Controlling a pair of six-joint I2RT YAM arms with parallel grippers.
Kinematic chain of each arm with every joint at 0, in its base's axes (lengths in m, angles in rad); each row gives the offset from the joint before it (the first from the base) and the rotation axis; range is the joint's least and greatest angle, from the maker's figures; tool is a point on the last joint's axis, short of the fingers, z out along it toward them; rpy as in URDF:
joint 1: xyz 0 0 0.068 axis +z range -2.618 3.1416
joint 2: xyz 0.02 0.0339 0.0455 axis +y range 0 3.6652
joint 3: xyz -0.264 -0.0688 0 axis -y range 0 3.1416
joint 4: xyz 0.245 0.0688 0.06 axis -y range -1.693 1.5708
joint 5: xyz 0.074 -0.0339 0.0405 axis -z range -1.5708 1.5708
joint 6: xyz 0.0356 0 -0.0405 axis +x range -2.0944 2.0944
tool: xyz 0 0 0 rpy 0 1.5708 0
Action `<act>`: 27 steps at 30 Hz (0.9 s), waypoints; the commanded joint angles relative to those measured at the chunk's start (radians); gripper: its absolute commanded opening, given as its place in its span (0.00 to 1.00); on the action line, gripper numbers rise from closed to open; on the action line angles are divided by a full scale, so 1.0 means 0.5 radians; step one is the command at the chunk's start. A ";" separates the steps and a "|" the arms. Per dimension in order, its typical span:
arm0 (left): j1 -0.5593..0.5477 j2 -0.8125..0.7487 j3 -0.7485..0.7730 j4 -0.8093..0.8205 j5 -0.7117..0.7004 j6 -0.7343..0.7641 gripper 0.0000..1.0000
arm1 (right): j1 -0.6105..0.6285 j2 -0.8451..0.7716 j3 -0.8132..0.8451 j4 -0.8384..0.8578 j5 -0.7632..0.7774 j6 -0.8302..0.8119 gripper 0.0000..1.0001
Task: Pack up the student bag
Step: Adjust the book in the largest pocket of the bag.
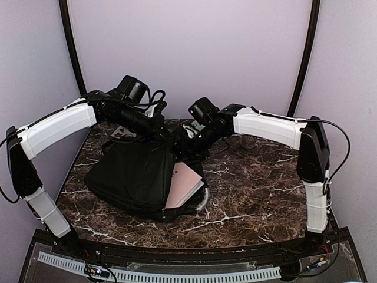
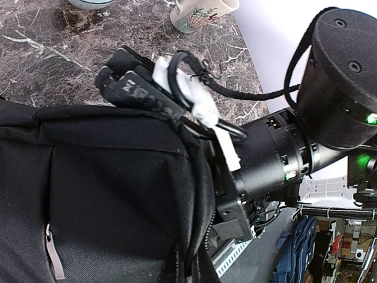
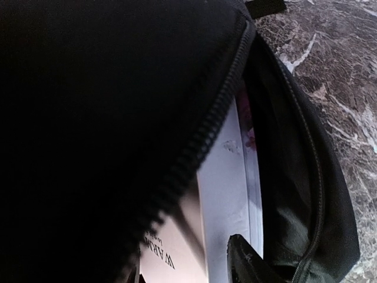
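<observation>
Item 1, student bag (image 1: 132,174): black, lying flat on the left half of the marble worktop (image 1: 259,188), zip mouth gaping toward the right edge.
Item 2, book (image 1: 184,184): pale pink cover, lodged partly inside that mouth.
My left jaws: clenched, at the bag's far edge; what they pinch, I cannot tell.
My right jaws: one fingertip (image 3: 244,262) inside the mouth beside the book; released or grasping, I cannot tell.

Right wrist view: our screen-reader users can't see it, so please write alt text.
A black bag fills most of the frame, its zipper open on a pale book tucked inside. Dark marbled table shows at right.
</observation>
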 commanded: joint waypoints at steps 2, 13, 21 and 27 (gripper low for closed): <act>-0.007 -0.155 -0.005 0.251 0.084 -0.023 0.00 | 0.027 -0.274 -0.152 -0.108 0.115 -0.058 0.53; -0.007 -0.089 0.054 0.267 0.125 0.003 0.00 | 0.040 -0.761 -0.847 -0.065 0.192 0.047 0.57; -0.008 -0.088 0.054 0.279 0.145 -0.003 0.00 | 0.066 -0.774 -1.013 0.263 -0.122 0.157 0.49; -0.009 -0.093 0.060 0.275 0.157 -0.019 0.00 | 0.065 -0.610 -0.863 0.240 -0.221 0.080 0.34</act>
